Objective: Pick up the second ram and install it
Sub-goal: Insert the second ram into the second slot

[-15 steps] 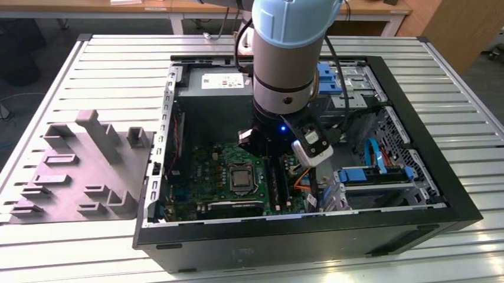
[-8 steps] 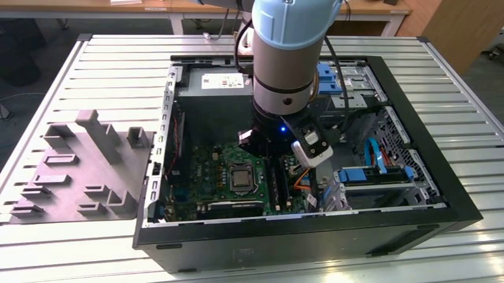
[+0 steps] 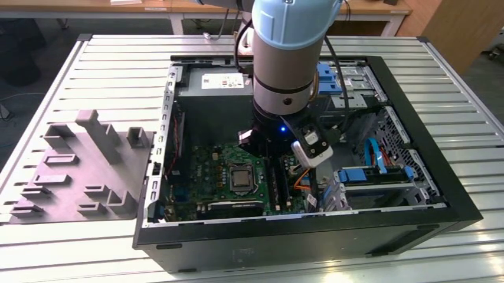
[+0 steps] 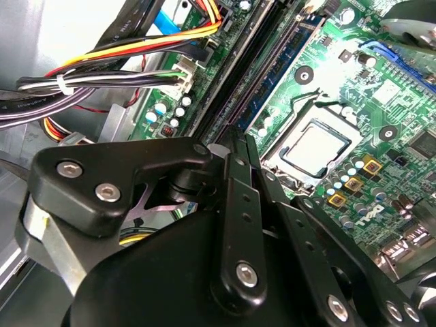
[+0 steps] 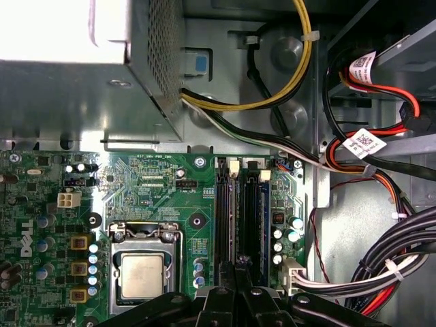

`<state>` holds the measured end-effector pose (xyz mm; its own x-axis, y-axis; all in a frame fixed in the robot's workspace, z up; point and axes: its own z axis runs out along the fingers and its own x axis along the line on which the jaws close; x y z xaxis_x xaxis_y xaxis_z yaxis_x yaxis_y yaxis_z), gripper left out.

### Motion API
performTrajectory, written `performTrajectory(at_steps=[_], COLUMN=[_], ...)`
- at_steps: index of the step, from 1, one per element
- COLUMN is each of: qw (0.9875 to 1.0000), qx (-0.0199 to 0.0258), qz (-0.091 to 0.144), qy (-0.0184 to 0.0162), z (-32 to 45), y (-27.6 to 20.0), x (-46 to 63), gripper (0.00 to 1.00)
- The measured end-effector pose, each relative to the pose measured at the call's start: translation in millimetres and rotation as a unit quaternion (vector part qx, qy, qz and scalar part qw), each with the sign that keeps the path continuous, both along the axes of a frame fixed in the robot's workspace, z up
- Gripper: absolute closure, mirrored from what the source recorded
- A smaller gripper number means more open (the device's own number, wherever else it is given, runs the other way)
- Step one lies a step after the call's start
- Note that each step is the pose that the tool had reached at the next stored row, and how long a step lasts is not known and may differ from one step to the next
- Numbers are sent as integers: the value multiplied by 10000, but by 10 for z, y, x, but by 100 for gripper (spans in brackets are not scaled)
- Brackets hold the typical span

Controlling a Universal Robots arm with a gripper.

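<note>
My gripper reaches down into the open computer case, over the memory slots to the exterior view's right of the processor socket. In both wrist views its black fingertips are pressed close together at mid-length of one slot. A thin dark edge, the second ram, runs out from between them along that slot toward a white latch. It stands upright and in line with the slot. How deep it sits is hidden. A blue strip lies in the neighbouring slot.
Bundled cables crowd the side of the slots away from the socket. The metal power supply box stands beyond the board. A grey moulded fixture lies on the slatted table at the exterior view's left. Blue drive brackets sit at the right.
</note>
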<state>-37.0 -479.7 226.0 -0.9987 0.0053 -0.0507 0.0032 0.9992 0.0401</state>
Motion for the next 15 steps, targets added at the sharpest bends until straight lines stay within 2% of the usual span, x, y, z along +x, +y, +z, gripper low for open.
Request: performTrajectory(at_steps=[8,15], qw=[9999,9999], qx=[3,3], qz=[-142,-149], qy=[0,0], z=[-2,-14], y=[0,0], x=[1,1], gripper=[88,88])
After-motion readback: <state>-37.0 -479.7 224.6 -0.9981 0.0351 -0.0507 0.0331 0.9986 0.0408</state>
